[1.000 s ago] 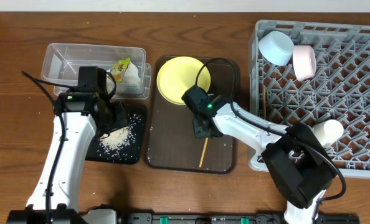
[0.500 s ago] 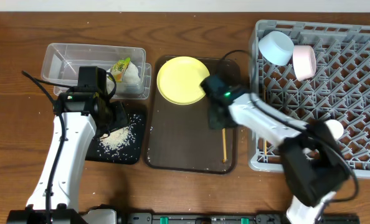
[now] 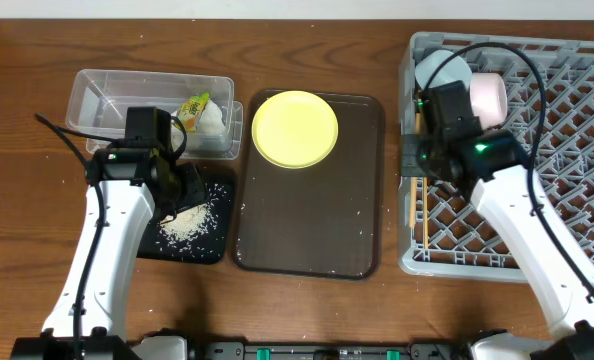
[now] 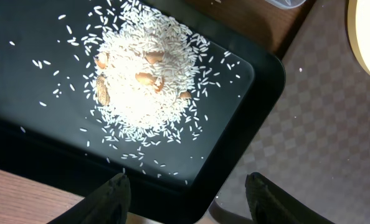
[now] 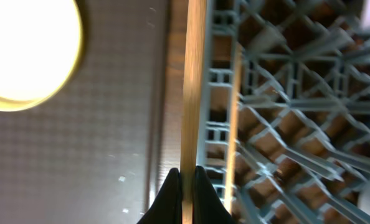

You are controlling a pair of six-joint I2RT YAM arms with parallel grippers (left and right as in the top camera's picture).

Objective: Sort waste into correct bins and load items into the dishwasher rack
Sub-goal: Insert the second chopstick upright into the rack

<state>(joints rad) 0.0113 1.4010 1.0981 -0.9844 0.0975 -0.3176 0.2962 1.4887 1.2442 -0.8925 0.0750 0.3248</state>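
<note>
The right gripper (image 5: 186, 179) has swung right, off the brown serving tray (image 3: 307, 220), and now sits over the left edge of the dishwasher rack (image 3: 577, 46). Its jaws are clamped on the held chopstick (image 5: 194, 87), which a second ago hung over the middle of the serving tray and now runs along the rack's left wall, pointing toward the near side. A second chopstick (image 3: 426, 225) lies inside the rack just to the right of it, as before. The yellow plate (image 3: 295, 128) is unmoved at the far end of the serving tray. The blue bowl (image 3: 442, 72) and pink bowl (image 3: 489, 98) remain in the rack's far left corner. The left gripper (image 4: 191, 199) has not shifted: its jaws are spread apart, empty, above the rice (image 4: 141, 81) heaped in the black tray (image 4: 35, 143).
</note>
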